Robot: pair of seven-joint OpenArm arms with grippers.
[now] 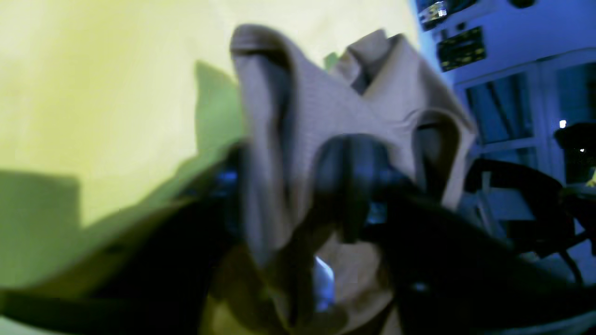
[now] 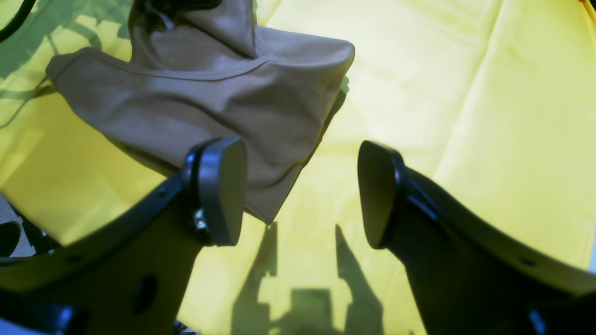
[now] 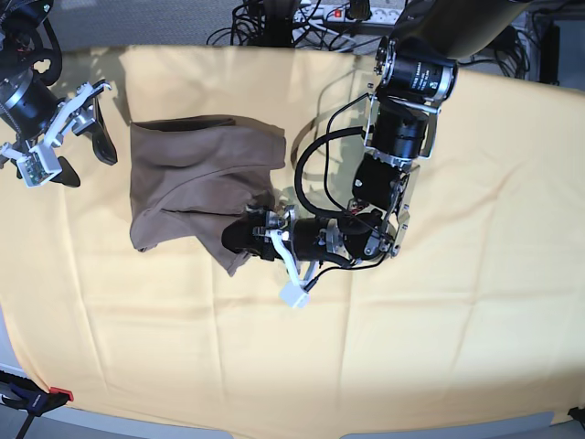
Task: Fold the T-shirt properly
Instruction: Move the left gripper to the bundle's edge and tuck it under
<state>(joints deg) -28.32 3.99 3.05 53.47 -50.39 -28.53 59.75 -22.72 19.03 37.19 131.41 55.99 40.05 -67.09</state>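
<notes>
The left pincer (image 3: 259, 234) is closing on a bunched edge of the T-shirt (image 3: 196, 183), probably to drag it flat. The right pincer (image 3: 57, 137), wide open and empty, hovers just beside the T-shirt.

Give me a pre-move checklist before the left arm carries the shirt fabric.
1. Left pincer shut on the plain taupe soft-fabric T-shirt: not yet, it is still closing; bunched fabric sits at its tip in the left wrist view.
2. Which layers are between its tips: cannot tell, that view is blurred.
3. Right pincer open and empty: ok.
4. Right pincer clear of the shirt: ok; in the base view it is beside the shirt's edge, apart from it.
5. Shirt lying flat: not ok, it is bunched and creased.
6. Pale-yellow cloth covering the table free of the grip: ok.
</notes>
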